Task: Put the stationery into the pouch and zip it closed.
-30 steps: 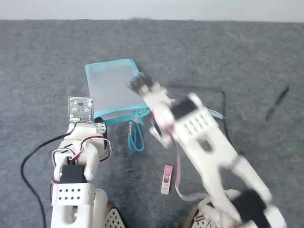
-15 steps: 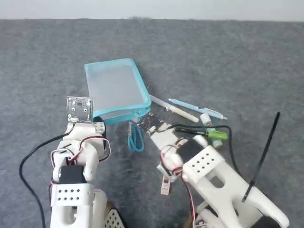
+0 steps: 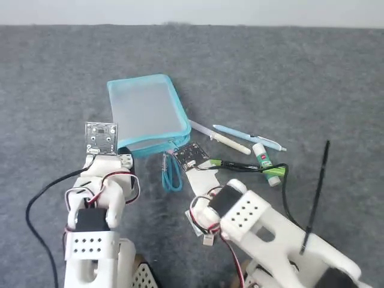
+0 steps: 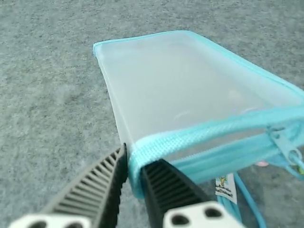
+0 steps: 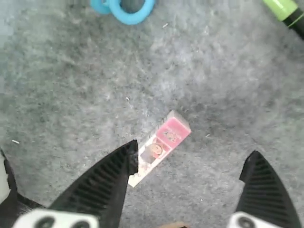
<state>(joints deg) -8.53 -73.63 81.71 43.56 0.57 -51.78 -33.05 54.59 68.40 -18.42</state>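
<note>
Translucent teal-edged pouch [image 3: 147,114] on the grey desk [image 3: 300,72], its near corner held up off it, clamped between the left gripper's [image 4: 130,183] fingers, pressed together on the teal trim. Teal loop [image 3: 172,174] lying at the zip end. Just beside, toward the right: white pen [image 3: 219,137], blue pen [image 3: 249,137], glue stick [image 3: 262,157], green highlighter [image 3: 273,171], all outside the pouch. Pink-and-white eraser [image 5: 159,148] alone, nearer the arms, below the right gripper [image 5: 192,154], fingers spread wide, one tip just beside it.
</note>
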